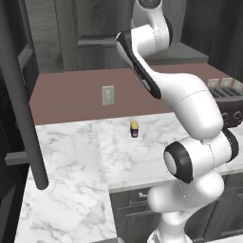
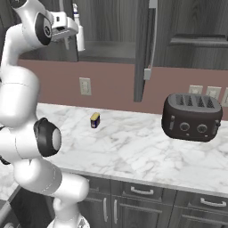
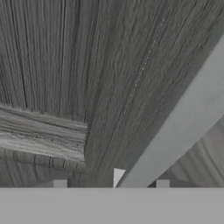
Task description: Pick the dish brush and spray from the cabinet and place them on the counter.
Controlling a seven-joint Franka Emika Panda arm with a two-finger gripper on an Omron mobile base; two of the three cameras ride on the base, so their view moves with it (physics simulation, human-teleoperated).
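Up inside the open dark grey wood-grain wall cabinet (image 2: 111, 26), the white arm's gripper (image 2: 73, 33) sits against the white spray bottle (image 2: 80, 39), clamping unclear, while the white marble worktop (image 2: 133, 147) awaits both items.

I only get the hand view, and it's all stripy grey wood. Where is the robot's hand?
Observer: The gripper is up at the open cabinet, high above the counter.
Child: Is anything on the counter?
Observer: Yes, a small yellow-and-dark block stands near the back wall.
Child: Anything else?
Observer: A dark toaster sits to the right of the block.
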